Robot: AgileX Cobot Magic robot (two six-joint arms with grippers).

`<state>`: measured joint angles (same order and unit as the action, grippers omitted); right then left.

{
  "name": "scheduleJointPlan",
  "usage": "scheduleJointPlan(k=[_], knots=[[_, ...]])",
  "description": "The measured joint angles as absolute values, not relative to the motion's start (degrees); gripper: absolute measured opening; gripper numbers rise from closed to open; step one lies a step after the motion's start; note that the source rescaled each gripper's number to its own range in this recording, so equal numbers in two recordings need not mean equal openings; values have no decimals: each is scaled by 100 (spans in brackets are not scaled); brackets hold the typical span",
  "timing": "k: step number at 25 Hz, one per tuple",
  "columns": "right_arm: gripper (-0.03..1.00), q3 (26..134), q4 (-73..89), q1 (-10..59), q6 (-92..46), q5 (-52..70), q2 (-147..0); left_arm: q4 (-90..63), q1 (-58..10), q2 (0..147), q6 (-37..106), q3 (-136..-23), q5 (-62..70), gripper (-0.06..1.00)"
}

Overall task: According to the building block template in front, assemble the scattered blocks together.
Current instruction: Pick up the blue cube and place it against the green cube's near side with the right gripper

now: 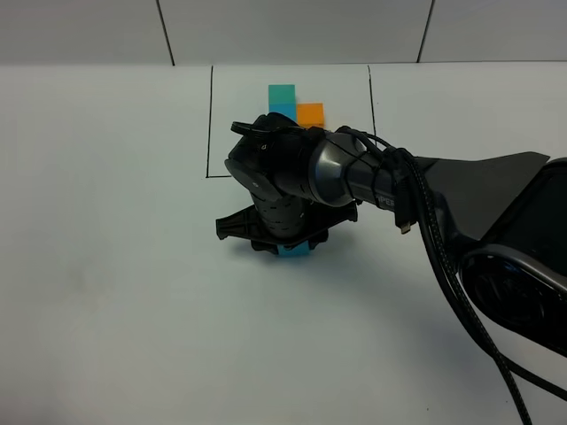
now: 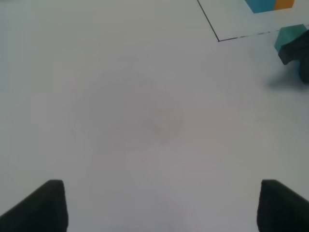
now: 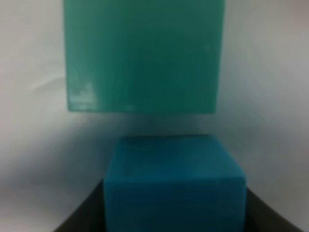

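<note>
**Right gripper clamps blue cube just short of teal-green one**

The right gripper (image 1: 288,245), reaching across the middle of the white table (image 1: 106,283), points down with its jaws clenched on the blue cube (image 3: 174,183). Directly ahead of its fingertips, a narrow gap away, the teal-green cube (image 3: 145,55) rests on the table. The black-framed template (image 1: 288,108) of teal-green, blue and orange cubes lies farther beyond the gripper. The left gripper (image 2: 161,208) hangs above the table, jaws spread wide and released.
</note>
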<state>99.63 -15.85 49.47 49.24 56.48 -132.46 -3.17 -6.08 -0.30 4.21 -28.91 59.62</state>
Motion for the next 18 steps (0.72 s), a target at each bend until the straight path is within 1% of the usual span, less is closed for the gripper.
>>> scheduleJointPlan(k=[18], knots=[[1,9996,-1287,4929,4919,5354,-13301,-317,-608,-30,424,-2891,5962,79]])
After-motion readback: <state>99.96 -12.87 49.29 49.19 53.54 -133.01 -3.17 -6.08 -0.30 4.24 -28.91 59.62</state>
